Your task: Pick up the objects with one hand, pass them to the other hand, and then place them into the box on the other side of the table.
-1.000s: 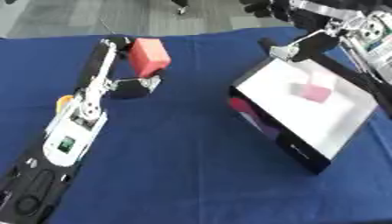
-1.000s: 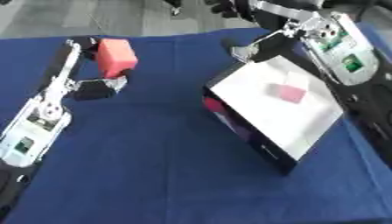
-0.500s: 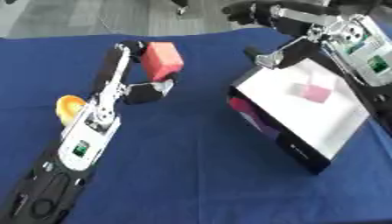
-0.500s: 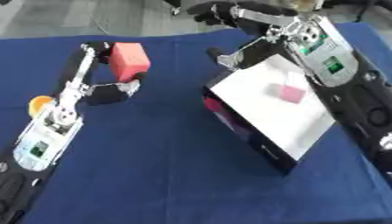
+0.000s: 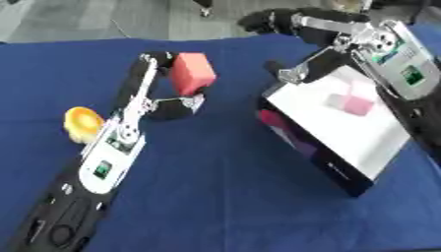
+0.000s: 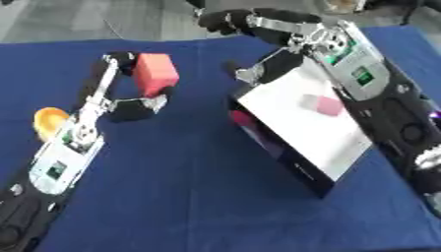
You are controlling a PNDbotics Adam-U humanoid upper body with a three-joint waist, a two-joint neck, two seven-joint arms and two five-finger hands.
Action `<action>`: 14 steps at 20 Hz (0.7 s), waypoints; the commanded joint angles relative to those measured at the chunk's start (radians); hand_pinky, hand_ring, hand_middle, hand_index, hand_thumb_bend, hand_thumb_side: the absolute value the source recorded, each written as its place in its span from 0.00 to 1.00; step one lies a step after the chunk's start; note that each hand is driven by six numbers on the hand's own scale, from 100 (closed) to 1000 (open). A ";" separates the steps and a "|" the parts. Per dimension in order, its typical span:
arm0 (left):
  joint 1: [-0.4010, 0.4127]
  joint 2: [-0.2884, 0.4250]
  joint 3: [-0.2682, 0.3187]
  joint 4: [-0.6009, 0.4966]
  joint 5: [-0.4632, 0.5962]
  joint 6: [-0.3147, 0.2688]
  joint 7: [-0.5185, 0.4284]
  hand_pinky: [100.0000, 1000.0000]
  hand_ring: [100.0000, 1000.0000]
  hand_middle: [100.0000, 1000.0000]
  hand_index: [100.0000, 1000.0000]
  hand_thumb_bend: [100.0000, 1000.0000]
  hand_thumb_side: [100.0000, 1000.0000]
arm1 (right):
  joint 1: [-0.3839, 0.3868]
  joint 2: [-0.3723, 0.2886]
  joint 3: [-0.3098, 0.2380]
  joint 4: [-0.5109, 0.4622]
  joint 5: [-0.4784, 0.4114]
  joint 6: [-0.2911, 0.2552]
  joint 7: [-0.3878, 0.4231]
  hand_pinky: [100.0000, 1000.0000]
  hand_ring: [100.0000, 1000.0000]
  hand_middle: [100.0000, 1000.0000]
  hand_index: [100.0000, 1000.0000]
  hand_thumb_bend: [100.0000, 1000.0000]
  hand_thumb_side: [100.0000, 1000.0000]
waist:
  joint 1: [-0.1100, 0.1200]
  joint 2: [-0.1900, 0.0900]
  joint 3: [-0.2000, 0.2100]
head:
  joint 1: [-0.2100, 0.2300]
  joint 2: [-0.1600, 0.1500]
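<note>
Red block (image 5: 192, 73) pinched in left hand (image 5: 168, 101) fingers.

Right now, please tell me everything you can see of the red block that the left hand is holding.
The red block is a plain box shape with flat faces and a matte look, salmon red, a little lighter on its top face. It is tilted, not square to the table, and seems lifted above the blue cloth. The left hand is curled round it, fingers behind it and the thumb below. Nothing else touches it.

left hand (image 5: 168, 101) pinching red block (image 5: 192, 74), box (image 5: 344, 123) right
</note>
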 commanded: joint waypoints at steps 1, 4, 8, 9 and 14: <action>-0.027 -0.010 -0.002 -0.010 -0.016 -0.010 -0.006 0.71 0.68 0.46 0.47 0.00 0.09 | -0.026 -0.006 0.001 -0.008 0.018 -0.017 0.008 1.00 1.00 0.95 1.00 0.00 0.00 | -0.012 0.002 0.003 | -0.005 -0.002; -0.031 -0.016 -0.005 -0.007 -0.029 -0.016 -0.014 0.71 0.68 0.46 0.47 0.00 0.09 | -0.031 0.000 0.005 -0.008 0.033 -0.036 0.016 1.00 1.00 0.95 1.00 0.02 0.00 | -0.012 0.003 0.006 | -0.012 -0.002; -0.034 -0.022 -0.013 -0.011 -0.042 -0.025 -0.020 0.71 0.67 0.45 0.47 0.00 0.09 | -0.037 0.008 0.006 -0.001 0.062 -0.060 0.018 1.00 1.00 0.94 1.00 0.14 0.00 | -0.013 0.005 0.010 | -0.023 -0.002; -0.034 -0.023 -0.015 -0.013 -0.044 -0.027 -0.021 0.71 0.67 0.45 0.47 0.00 0.09 | -0.038 0.010 0.007 0.001 0.071 -0.068 0.018 1.00 1.00 0.94 1.00 0.14 0.00 | -0.013 0.006 0.011 | -0.024 -0.002; -0.034 -0.026 -0.027 -0.032 -0.045 -0.038 -0.029 0.71 0.67 0.45 0.47 0.00 0.09 | -0.050 0.022 0.012 0.020 0.111 -0.093 0.015 1.00 1.00 0.93 1.00 0.21 0.00 | -0.012 0.008 0.022 | -0.031 -0.002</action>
